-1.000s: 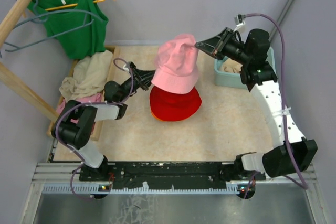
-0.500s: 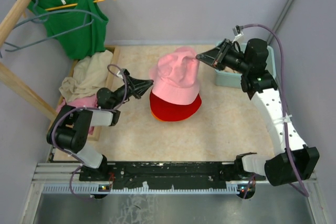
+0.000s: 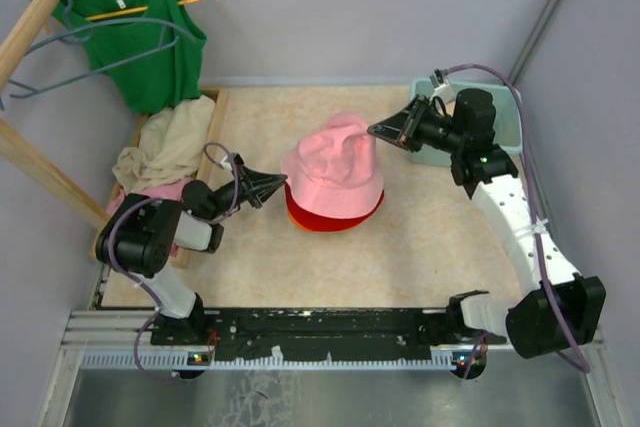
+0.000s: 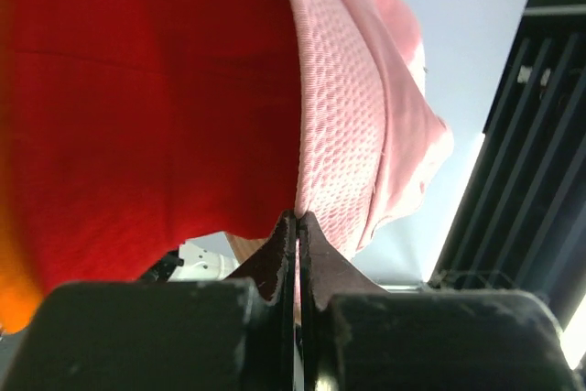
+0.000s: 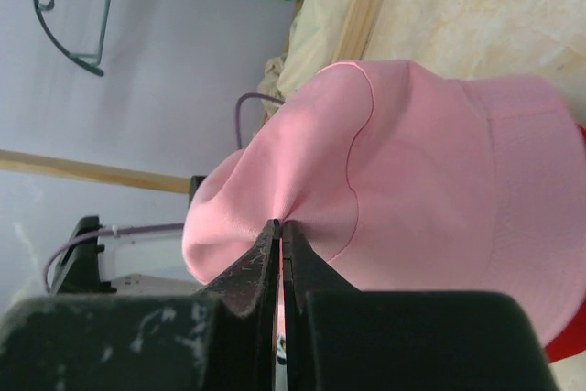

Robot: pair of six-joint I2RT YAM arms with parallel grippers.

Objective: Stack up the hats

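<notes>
The pink hat [image 3: 335, 169] hangs over the red hat [image 3: 345, 211], with an orange hat's edge [image 3: 291, 215] showing beneath. My left gripper [image 3: 283, 183] is shut on the pink hat's left brim; the left wrist view shows its jaws [image 4: 298, 219] pinching the pink brim [image 4: 352, 107] beside the red hat [image 4: 137, 89] and a strip of orange hat [image 4: 13, 272]. My right gripper [image 3: 372, 131] is shut on the pink crown, whose fabric [image 5: 439, 180] puckers at the tips [image 5: 279, 224]. The beige hat is out of view.
A green tank top [image 3: 150, 47] hangs on a hanger at the back left. A pile of beige and pink cloths [image 3: 165, 152] lies by the wooden rack [image 3: 40, 162]. A teal bin [image 3: 508, 112] stands behind my right arm.
Both grippers have come down with the pink hat, which now hangs lower above the red hat. The left gripper has moved nearer and lower.
</notes>
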